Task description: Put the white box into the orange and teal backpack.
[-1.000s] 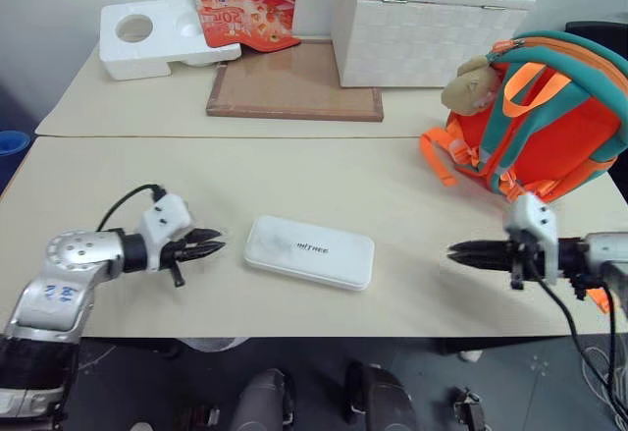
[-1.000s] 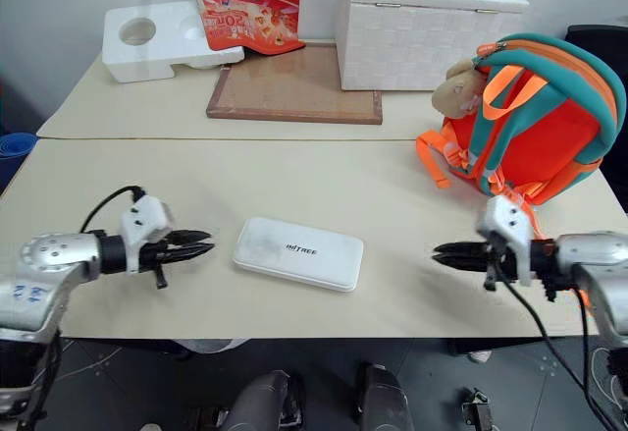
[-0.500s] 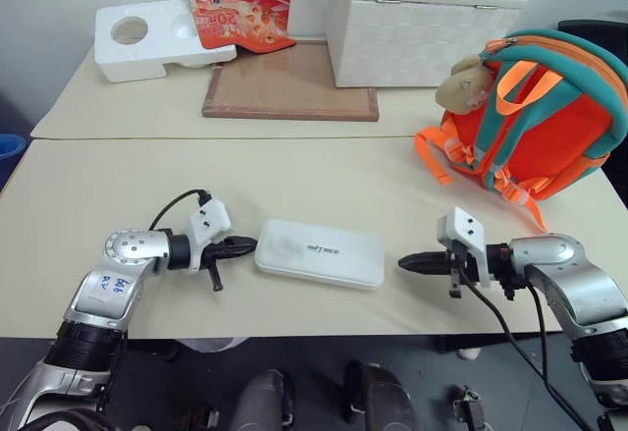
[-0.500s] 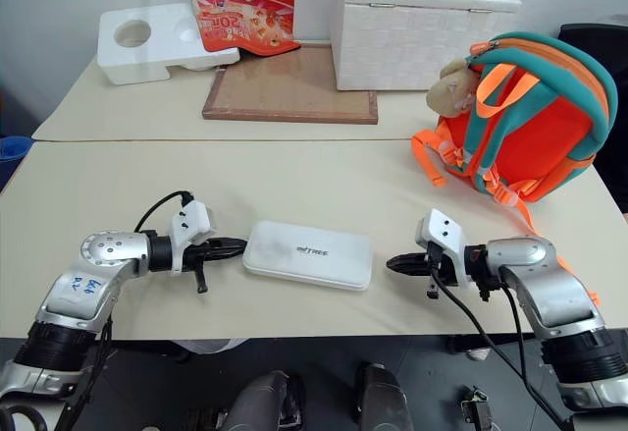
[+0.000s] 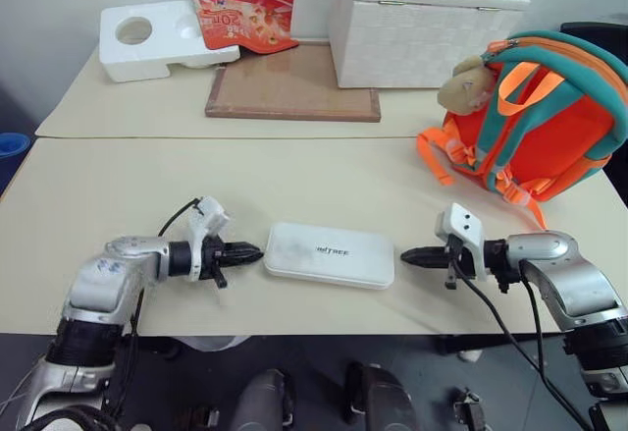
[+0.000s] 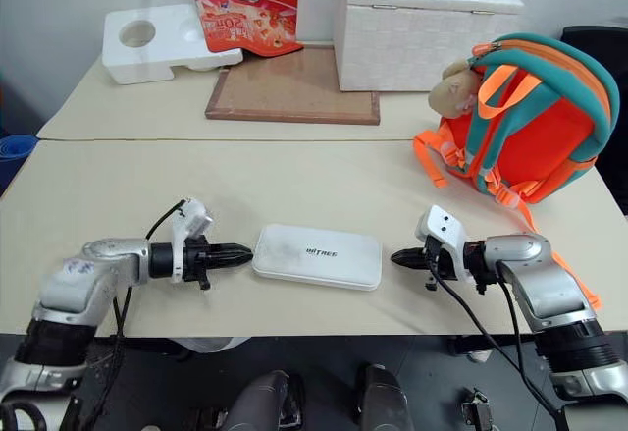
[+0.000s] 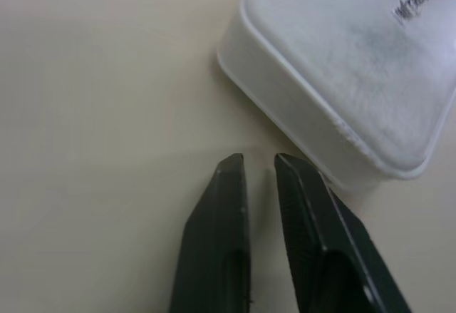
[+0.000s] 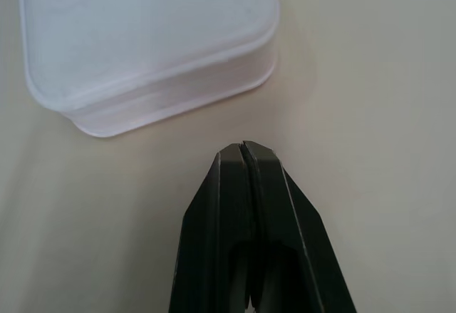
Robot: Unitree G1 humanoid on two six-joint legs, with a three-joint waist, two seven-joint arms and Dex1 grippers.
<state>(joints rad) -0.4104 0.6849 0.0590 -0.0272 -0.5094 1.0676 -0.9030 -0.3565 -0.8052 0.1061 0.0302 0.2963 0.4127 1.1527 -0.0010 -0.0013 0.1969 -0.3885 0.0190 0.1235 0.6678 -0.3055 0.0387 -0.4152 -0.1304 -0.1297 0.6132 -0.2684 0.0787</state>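
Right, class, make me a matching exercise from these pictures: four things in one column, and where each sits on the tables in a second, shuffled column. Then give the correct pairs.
Things
1. white box
2. backpack
3. foam block
4. woven chest

Places
A. far table, left corner, by the wall
B. near table, between the left gripper and the right gripper
C. far table, right of the brown board
D. right end of the near table, plush toy at its top

Pairs: 1-B, 2-D, 3-A, 4-C
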